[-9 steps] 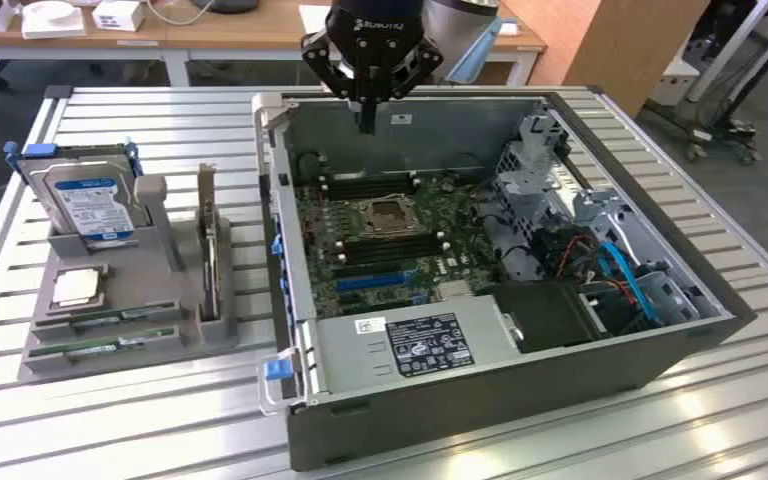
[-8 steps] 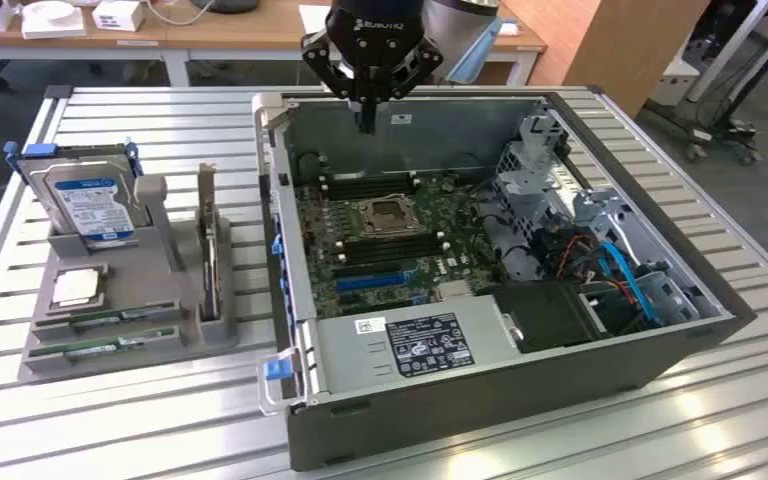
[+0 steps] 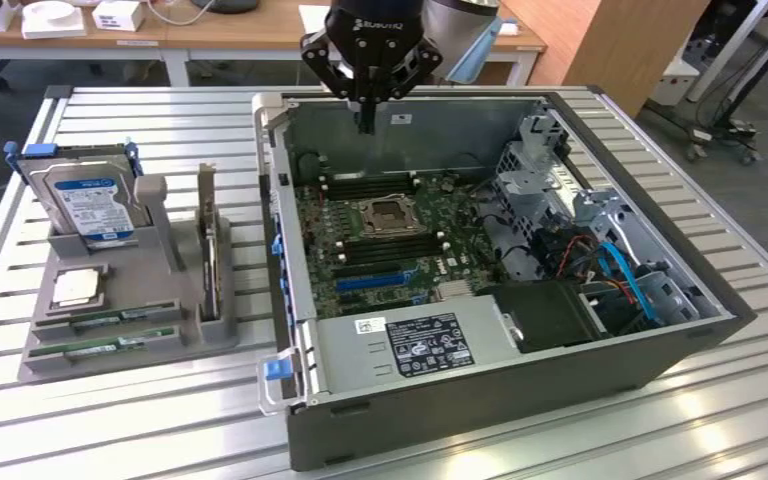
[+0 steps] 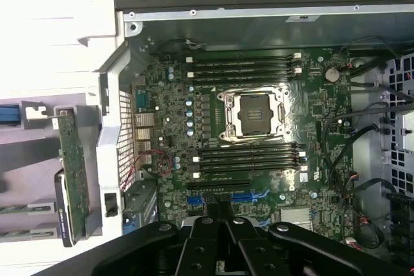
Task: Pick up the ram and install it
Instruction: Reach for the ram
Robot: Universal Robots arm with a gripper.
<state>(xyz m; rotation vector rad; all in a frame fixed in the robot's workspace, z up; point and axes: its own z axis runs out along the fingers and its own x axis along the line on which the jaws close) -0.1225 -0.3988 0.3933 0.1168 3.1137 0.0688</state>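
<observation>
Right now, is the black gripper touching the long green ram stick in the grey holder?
Apart: the exterior view shows the gripper over the computer case, the ram far aside.

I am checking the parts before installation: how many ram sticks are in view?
2. Both lie in the grey holder at the exterior view's left: the rear ram stick and the front ram stick. More may be hidden.

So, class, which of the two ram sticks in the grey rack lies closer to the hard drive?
The ram stick higher in the exterior view; the other stick lies below it at the rack's edge, farther from the hard drive.
</observation>
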